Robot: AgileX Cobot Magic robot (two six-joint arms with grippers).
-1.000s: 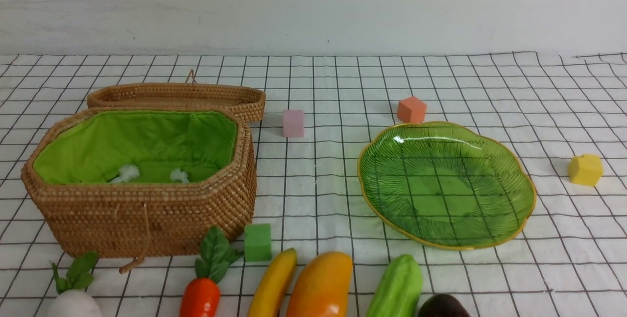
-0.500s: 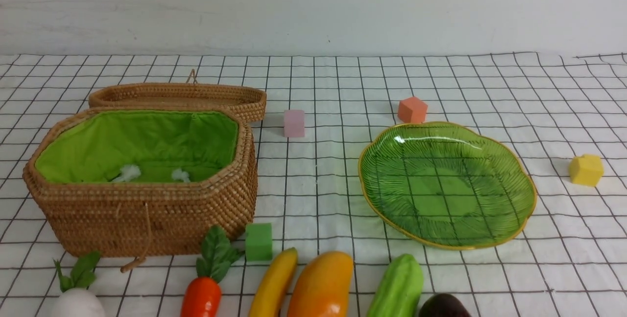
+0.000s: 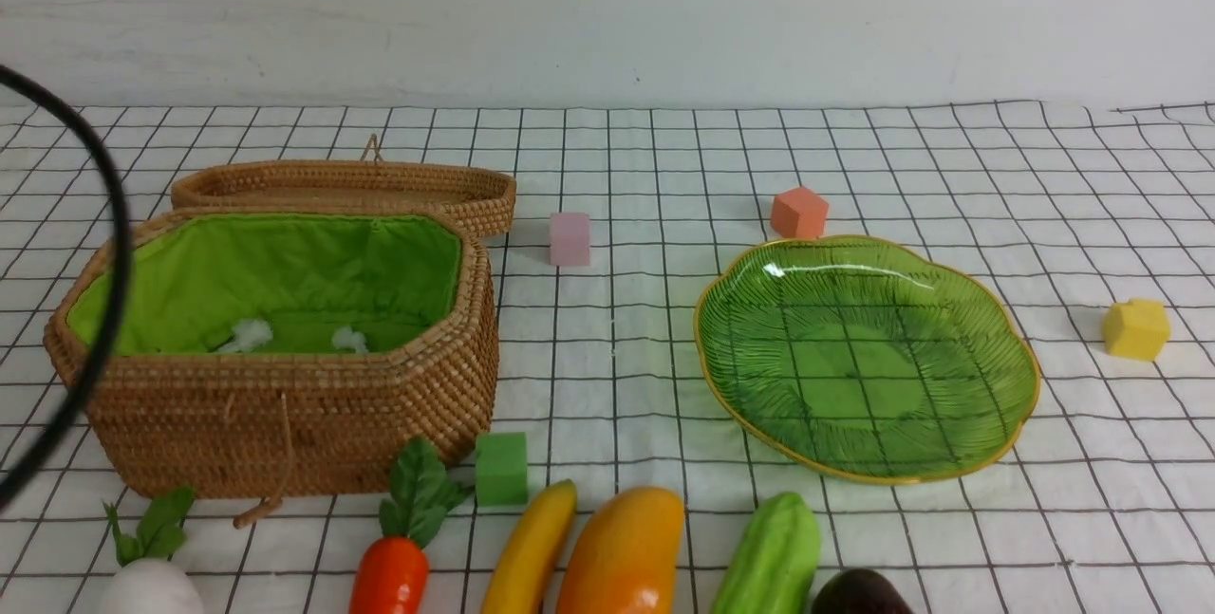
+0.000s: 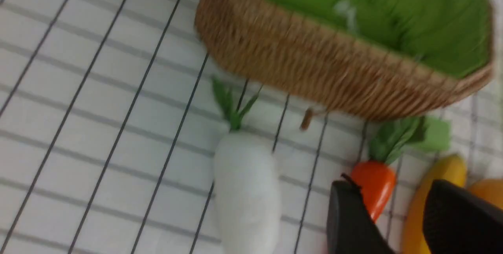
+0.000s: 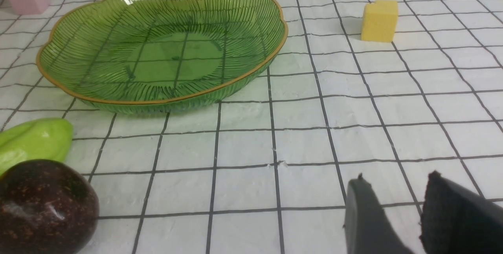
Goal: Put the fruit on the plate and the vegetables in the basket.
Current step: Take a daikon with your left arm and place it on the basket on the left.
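Fingers [image 4: 349,222] of the left gripper [image 4: 389,185] stand apart with a moderate gap, gripping nothing. It hangs above the near row, with carrot [image 4: 373,185] and banana [image 4: 432,191] showing behind the gap. The right gripper [image 5: 397,179] has a narrower gap, also gripping nothing, and is over bare checked cloth [image 3: 607,358].

All six toys lie on the cloth in a row along the near edge. From the robot's left: radish [image 3: 152,590], carrot, banana, mango [image 3: 622,552], gourd [image 3: 769,557], dark fruit [image 3: 859,595]. Banana and mango are just beside each other (I can't tell whether they touch). The dark fruit sits just beside the gourd's near end.

The basket [image 3: 285,424] is on the left, behind the radish and carrot, with two white tufts on its green lining. Its lid [image 3: 342,182] lies right behind it. The plate [image 3: 854,358] is on the right, beyond the gourd.

A green cube [image 3: 500,469] is at the basket's near right corner, next to the carrot leaves. A pink cube [image 3: 570,239] sits between lid and plate. An orange cube [image 3: 798,213] is at the plate's far rim. A yellow cube [image 3: 1135,329] is off to the plate's right.

A black cable [image 3: 114,244] arcs across the far left of the front view, in front of the basket.
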